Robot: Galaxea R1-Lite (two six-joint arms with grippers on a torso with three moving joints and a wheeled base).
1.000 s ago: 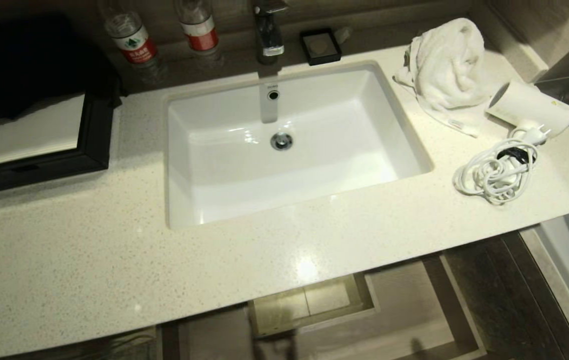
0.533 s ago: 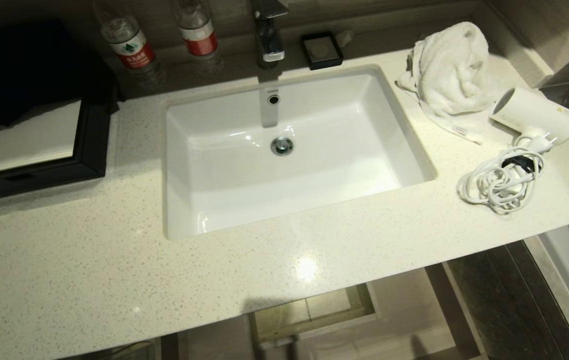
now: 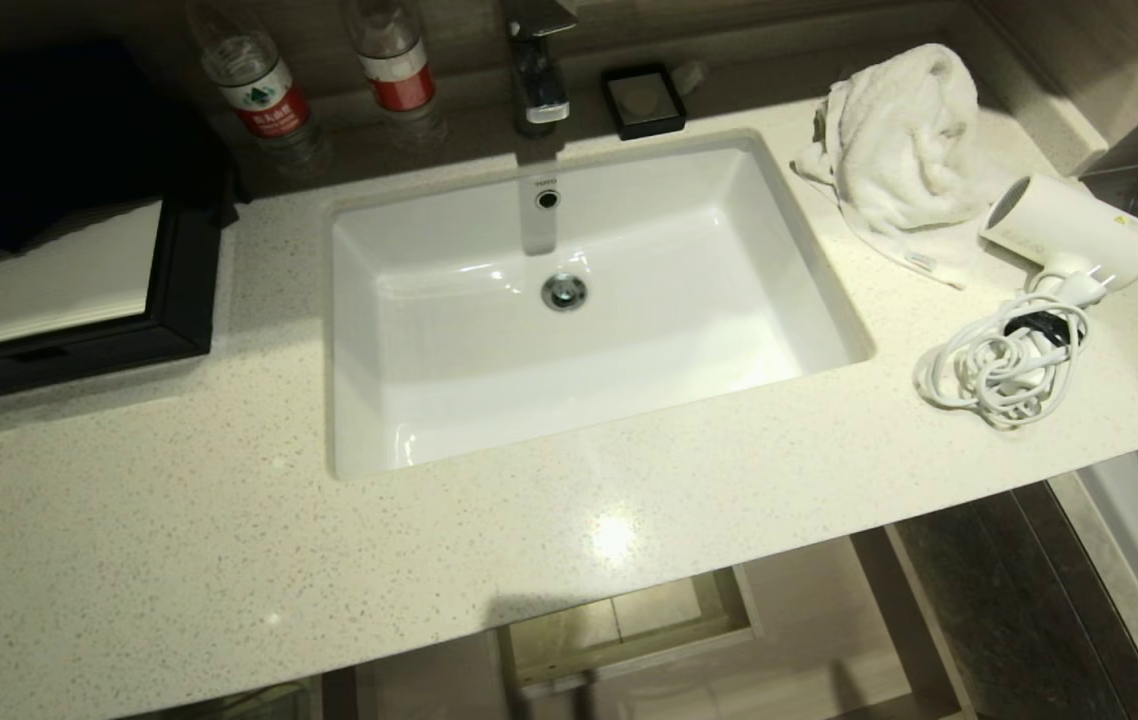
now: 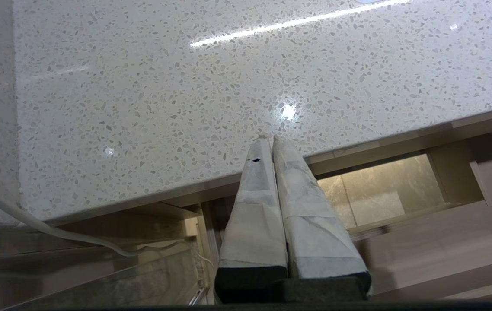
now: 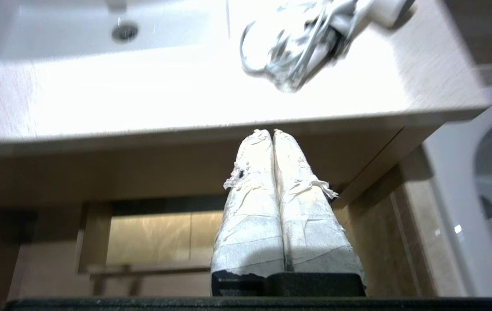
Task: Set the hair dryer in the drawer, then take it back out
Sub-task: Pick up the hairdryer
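Speckled countertop (image 3: 179, 520) fills the head view, with the hair dryer (image 3: 1069, 235) lying at right, beside a towel (image 3: 904, 140). Only the wrist views show the grippers: left gripper (image 4: 272, 137) and right gripper (image 5: 271, 131), both clenched empty, near the open drawer (image 3: 799, 620) at the bottom.
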